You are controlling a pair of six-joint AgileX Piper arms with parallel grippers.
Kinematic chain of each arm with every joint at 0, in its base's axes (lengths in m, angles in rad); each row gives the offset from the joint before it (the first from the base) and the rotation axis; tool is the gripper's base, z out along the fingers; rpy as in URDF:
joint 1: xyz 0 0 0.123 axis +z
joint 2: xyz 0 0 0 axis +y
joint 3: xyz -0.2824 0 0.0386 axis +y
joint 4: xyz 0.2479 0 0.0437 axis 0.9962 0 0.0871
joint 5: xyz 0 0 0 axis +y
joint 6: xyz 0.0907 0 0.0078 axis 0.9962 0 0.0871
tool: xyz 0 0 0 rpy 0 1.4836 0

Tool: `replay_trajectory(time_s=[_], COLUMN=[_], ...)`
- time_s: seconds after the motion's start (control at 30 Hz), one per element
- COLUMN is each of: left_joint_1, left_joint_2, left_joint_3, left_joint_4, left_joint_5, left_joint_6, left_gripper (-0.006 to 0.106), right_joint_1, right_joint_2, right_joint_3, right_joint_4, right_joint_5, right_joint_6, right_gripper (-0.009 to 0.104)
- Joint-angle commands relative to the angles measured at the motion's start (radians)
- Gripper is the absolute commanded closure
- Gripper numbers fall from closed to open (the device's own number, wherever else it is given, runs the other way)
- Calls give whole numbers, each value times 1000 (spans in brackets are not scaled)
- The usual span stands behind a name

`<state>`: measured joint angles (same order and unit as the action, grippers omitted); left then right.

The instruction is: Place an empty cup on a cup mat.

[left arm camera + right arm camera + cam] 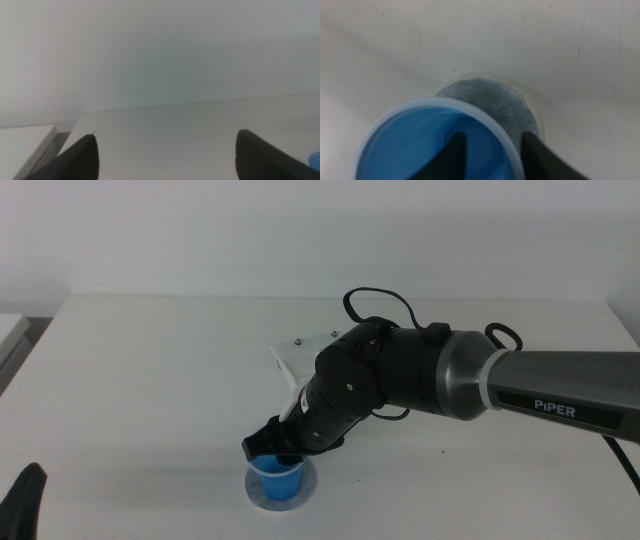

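The blue cup (274, 477) stands upright over the round cup mat (300, 492) near the table's front edge, its base inside the mat's outline. I cannot tell whether it rests on the mat. My right gripper (272, 448) reaches in from the right and is opening at the cup's rim. In the right wrist view one jaw is inside the cup (420, 145) and the other outside, with the grey mat (490, 102) showing beyond the rim. The cup is empty. My left gripper (24, 498) waits open at the bottom left corner.
The white table (150, 380) stretches back to a pale wall. A low white object (10, 330) lies past the table's left edge and also shows in the left wrist view (25, 145). The right arm's black cable (375, 298) loops above its wrist.
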<state>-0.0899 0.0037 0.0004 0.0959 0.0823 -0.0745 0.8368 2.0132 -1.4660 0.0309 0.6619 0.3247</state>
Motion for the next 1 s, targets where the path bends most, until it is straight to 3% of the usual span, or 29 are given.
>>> replay_trajectory(time_s=[0.0,0.2,0.4,0.63,0.67,0.77,0.9,0.97], left_joint_1=[0,0,0,0,0,0,0,0], left_joint_2=[-4,-4,-4,-4,-4,-4,-4,-4], left_joint_3=[0,0,0,0,0,0,0,0], left_joint_4=[-7,-7,-7,-7,-7,-7,-7,-7], left_joint_5=[-12,-12,-12,-12,-12,-12,-12,-12], left_joint_6=[-3,-3,-3,-3,-3,-3,-3,-3], left_gripper=[7,7,7,7,7,7,7,7], right_joint_1=[2,2,-54,-313,-416,-552,-687,-734], right_joint_2=[-2,-68,-432,-910,-1046,-1217,-1411,-1503], right_joint_3=[-5,5,198,559,645,779,932,1003], right_joint_4=[-20,-31,-104,-214,-197,-178,-170,-132], right_joint_5=[-6,-24,-119,-247,-266,-272,-289,-329], right_joint_6=[-1,-1,-11,14,-15,-114,-192,-219], right_gripper=[59,31,26,22,18,15,7,5])
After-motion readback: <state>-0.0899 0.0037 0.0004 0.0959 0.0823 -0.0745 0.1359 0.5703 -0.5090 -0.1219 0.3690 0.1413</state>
